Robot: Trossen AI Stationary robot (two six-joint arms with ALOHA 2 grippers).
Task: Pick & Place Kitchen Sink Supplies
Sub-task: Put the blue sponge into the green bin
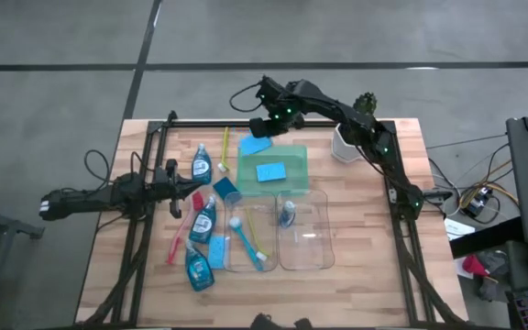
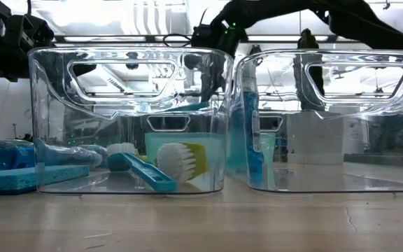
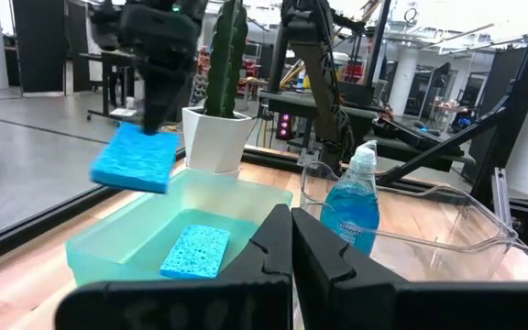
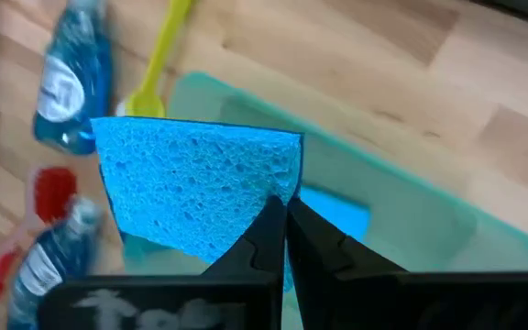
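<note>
My right gripper [image 1: 262,128] is shut on a blue sponge [image 1: 255,144] above the far left corner of the green tray [image 1: 296,154]. A second blue sponge [image 1: 269,171] lies flat in that tray. My left gripper [image 1: 176,193] is shut and waits raised at the table's left, touching nothing. Bottles of blue liquid [image 1: 201,165] [image 1: 203,218] [image 1: 198,269], a yellow-green brush [image 1: 225,147], a red-pink brush [image 1: 184,225] and further sponges [image 1: 217,247] lie on the table. The left clear bin [image 1: 236,261] holds brushes [image 2: 177,159]; the right bin holds a bottle [image 1: 287,214]. My right gripper pinches the blue sponge between its two fingers at one edge [image 4: 278,188], coming from above and pointing down. The sponge [image 3: 136,158] is lifted clear and hangs tilted below the fingers, over the green tray's rim [image 3: 108,229].
A green cactus in a white pot [image 1: 348,137] stands at the far edge, right of the tray, under my right arm. The two clear bins [image 1: 324,257] sit side by side near the table's middle. Bare wood lies along the near edge and the right side.
</note>
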